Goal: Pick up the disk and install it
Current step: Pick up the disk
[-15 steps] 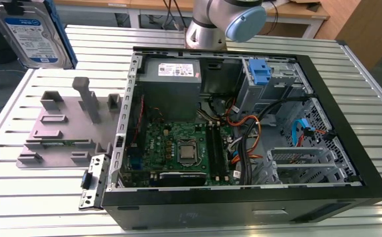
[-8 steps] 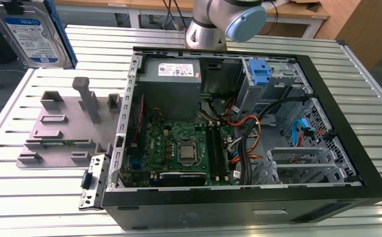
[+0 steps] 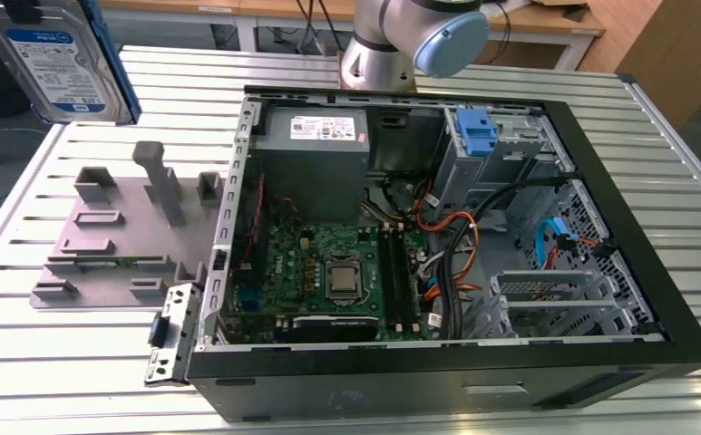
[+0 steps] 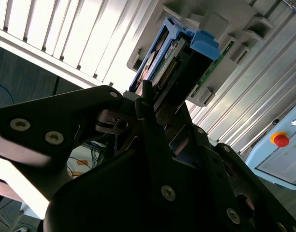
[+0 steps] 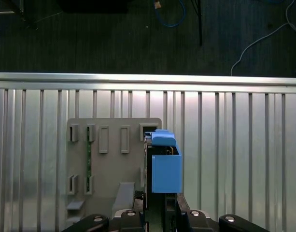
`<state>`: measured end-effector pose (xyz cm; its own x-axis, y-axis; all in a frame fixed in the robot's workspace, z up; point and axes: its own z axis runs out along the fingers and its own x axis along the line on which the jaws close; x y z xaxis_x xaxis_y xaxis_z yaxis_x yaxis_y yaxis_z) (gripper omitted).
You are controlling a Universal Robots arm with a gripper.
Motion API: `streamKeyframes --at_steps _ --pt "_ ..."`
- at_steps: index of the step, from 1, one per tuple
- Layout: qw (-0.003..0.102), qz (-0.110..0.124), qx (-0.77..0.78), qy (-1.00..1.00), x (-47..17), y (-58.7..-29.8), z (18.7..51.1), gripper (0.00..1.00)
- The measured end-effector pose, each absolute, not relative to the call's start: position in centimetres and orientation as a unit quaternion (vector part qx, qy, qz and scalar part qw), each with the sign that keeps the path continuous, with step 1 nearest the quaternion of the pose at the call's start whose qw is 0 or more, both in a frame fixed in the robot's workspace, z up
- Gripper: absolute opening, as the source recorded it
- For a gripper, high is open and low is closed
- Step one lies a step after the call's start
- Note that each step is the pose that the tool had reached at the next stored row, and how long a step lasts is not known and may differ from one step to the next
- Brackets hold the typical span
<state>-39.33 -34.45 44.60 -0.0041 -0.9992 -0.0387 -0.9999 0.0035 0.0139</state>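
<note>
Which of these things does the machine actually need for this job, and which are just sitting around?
Part of the job: the disk, gripped in the tool; the open computer case, likely where it goes.

Just there: grey holder plate; power-supply box; motherboard.

Clamped in the gripper (image 5: 161, 205), the disk (image 3: 57, 63) hangs clear of the grey fixture plate (image 3: 126, 236) and its upright posts (image 3: 160, 181). Bare slatted table (image 3: 48, 362) shows beside the plate. The computer case (image 3: 447, 385) stands open on top — but cables (image 3: 462, 237) cross its middle, and a blue bracket (image 3: 477, 134) sits in the far drive cage (image 3: 520, 149).
</note>
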Motion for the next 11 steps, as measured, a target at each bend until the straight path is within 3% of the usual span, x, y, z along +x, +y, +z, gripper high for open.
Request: streamKeyframes --at_steps 11 --pt "0.009 0.019 -0.706 0.708 -39.34 -34.45 44.7 0.35"
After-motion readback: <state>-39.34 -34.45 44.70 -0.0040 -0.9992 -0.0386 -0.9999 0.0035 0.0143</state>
